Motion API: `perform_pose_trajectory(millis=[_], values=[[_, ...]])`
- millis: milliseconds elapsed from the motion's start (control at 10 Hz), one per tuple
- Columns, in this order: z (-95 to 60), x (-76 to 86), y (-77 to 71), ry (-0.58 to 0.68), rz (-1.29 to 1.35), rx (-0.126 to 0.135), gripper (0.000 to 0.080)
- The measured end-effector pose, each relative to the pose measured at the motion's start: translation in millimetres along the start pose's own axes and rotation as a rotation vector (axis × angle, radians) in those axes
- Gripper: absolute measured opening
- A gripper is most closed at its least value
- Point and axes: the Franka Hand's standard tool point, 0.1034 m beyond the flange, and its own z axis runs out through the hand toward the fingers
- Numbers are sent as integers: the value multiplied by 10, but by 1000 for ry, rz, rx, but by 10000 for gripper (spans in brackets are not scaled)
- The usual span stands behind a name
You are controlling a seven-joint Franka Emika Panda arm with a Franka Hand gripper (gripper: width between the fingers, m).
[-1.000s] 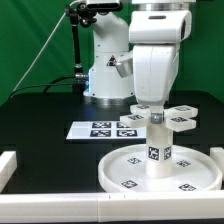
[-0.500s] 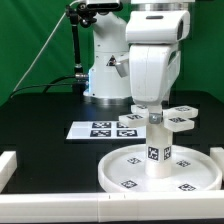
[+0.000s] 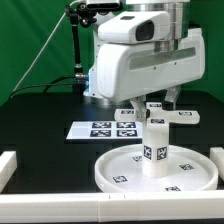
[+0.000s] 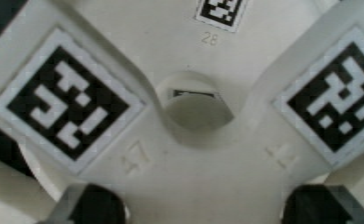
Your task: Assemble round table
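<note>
A large white rimmed round disc (image 3: 158, 172) is lying flat on the black surface (image 3: 45, 135), a short thick tagged cylinder (image 3: 155, 147) standing upright on its centre, the four-lobed cross piece (image 3: 160, 113) sitting level atop the cylinder.

the black table (image 3: 40, 120) carries the large round disc (image 3: 120, 170) at its front edge, toward the exterior view's right. the marker board (image 3: 100, 129) lies flat near the middle, behind the disc. white rails (image 3: 8, 165) edge the front corners, and the robot's base (image 3: 100, 85) stands at the back edge.
</note>
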Motion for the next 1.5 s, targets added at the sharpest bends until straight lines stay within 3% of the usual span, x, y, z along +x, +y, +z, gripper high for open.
perform_pose_trajectory(millis=[600,1100,1500], values=[[-6,52,-78,6,533,11,439],[-5,61,-59,24,905,19,440],[-1,82,-34,57,1281,46,440]])
